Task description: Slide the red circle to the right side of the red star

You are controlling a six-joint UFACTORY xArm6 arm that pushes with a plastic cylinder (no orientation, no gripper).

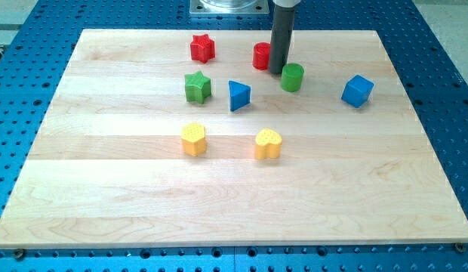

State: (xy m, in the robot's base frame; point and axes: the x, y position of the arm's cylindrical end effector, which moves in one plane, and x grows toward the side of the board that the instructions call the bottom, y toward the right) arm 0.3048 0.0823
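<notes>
My tip (277, 72), having no fingers, presses the light, slippery red circle (261, 56) rightward of the red star (202, 47).

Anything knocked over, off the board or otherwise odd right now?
Nothing stands out. All blocks sit flat on the board. My tip presses the red circle's right side, with the green cylinder just right of it and the red star further left.

Wooden board (106, 189) (blue perforated surround (445, 45))

Wood board (106, 189) w/ eight coloured blocks
</notes>
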